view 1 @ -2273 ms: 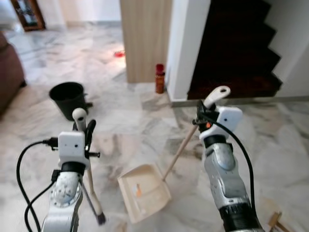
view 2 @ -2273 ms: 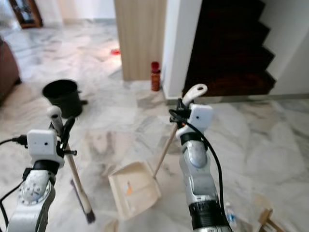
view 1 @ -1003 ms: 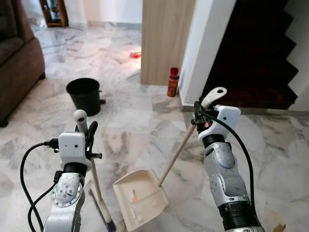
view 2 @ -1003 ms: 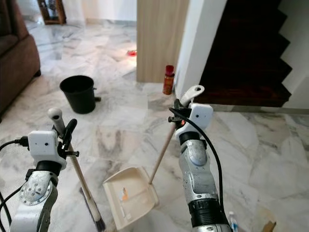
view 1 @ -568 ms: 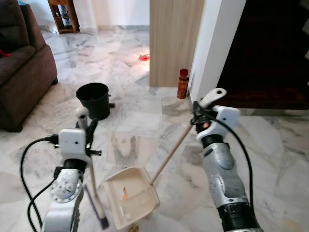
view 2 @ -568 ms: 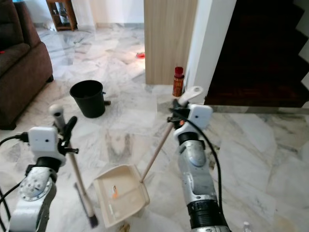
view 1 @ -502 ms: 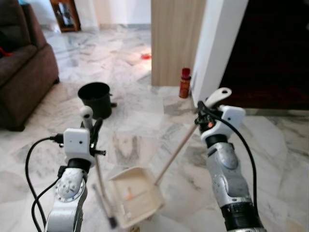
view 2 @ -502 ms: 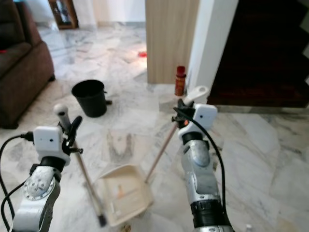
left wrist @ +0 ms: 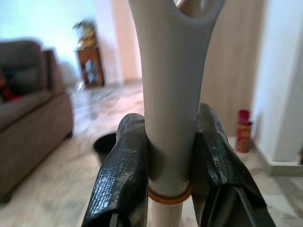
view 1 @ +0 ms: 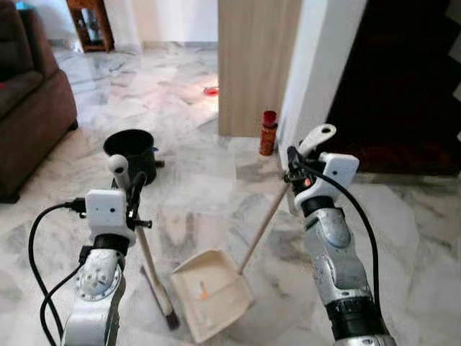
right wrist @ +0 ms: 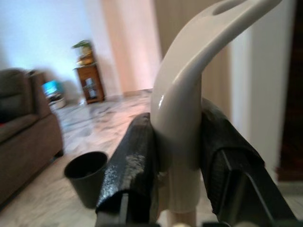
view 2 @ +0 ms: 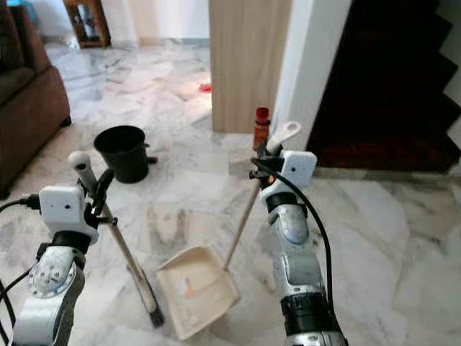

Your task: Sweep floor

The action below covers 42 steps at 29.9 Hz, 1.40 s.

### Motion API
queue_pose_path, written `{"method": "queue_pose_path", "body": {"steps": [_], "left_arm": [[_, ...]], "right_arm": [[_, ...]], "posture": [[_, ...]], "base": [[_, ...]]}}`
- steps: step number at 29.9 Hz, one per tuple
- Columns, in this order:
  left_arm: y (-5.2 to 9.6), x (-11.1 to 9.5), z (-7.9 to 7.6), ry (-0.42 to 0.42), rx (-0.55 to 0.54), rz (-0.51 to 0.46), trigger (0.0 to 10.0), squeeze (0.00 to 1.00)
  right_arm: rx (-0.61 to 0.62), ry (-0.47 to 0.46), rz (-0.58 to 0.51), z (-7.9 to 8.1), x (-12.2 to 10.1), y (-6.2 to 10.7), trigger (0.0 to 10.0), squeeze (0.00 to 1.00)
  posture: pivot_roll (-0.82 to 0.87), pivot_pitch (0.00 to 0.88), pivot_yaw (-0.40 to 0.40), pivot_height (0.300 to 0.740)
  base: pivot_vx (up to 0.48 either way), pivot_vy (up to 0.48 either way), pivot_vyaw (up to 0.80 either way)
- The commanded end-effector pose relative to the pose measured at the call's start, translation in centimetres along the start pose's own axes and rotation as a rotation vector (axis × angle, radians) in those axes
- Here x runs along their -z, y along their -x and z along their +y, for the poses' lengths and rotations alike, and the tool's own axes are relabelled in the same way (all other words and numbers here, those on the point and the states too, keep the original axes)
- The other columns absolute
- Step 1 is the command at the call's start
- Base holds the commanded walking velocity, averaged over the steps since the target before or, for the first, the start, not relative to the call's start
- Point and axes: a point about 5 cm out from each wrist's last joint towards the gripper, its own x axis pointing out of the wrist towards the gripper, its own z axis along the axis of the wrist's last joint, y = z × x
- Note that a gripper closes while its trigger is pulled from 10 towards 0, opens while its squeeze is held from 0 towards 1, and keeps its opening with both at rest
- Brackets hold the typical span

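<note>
The broom head has swung nearer the dustpan, just beside its left edge on the marble floor. Left gripper clamps the broom's grey handle; right gripper clamps the dustpan's. 1 black bucket stands beyond.

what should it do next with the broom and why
Probably carry the dustpan toward the black bin ahead: a bit of orange debris already lies in the pan, the right gripper is clamped on its handle, and the left gripper holds the broom.
</note>
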Motion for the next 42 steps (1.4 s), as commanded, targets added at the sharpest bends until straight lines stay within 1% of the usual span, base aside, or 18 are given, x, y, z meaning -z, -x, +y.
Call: {"method": "queue_pose_path", "body": {"steps": [1,8,12,16,18,23,29,38,42], "left_arm": [[-0.1,-0.8,0.7,-0.027,-0.027,-0.04,10.0,0.0],[0.0,-0.8,0.5,-0.027,-0.032,-0.038,10.0,0.0],[0.1,-0.8,0.4,-0.03,-0.025,-0.036,10.0,0.0],[0.1,-0.8,0.4,-0.031,-0.026,-0.037,10.0,0.0],[0.2,-0.8,0.3,-0.031,-0.026,-0.036,10.0,0.0],[0.3,-0.7,0.2,-0.03,-0.025,-0.032,10.0,0.0],[0.5,-0.6,0.2,-0.028,-0.019,-0.032,10.0,0.0],[0.8,-0.5,-0.3,-0.021,-0.012,-0.03,10.0,0.0],[0.7,-0.5,-0.4,-0.018,-0.008,-0.033,10.0,0.0]], "right_arm": [[-0.036,-0.037,-0.047,1.1,-1.1,-0.5,10.0,0.0],[-0.052,-0.049,-0.032,1.1,-1.0,-0.4,10.0,0.0],[-0.066,-0.037,-0.039,1.3,-1.2,-0.4,10.0,0.0],[-0.073,-0.032,-0.044,1.4,-1.3,-0.4,10.0,0.0],[-0.073,-0.061,-0.038,1.6,-1.3,-0.3,10.0,0.0],[-0.078,-0.061,-0.042,1.5,-1.4,-0.3,10.0,0.0],[-0.102,-0.07,-0.049,1.9,-1.7,-0.3,10.0,0.0],[-0.124,-0.055,-0.048,1.9,-1.6,0.0,10.0,0.0],[-0.125,-0.047,-0.053,1.9,-1.8,0.0,10.0,0.0]], "posture": [[-0.01,0.036,-0.021,0.74],[-0.01,0.043,-0.026,0.74],[-0.01,0.043,-0.027,0.74],[0.0,0.046,-0.028,0.74],[0.0,0.044,-0.029,0.74],[0.0,0.04,-0.029,0.74],[0.0,0.023,-0.033,0.74],[0.0,0.0,-0.039,0.74],[0.0,0.0,-0.041,0.74]], "base": [[0.33,0.0,0.0],[0.332,0.0,0.0],[0.339,0.0,0.0],[0.345,0.0,0.68],[0.354,0.0,0.4],[0.359,0.0,0.0],[0.365,0.0,0.0],[0.371,0.0,0.0],[0.378,0.0,0.52]]}}
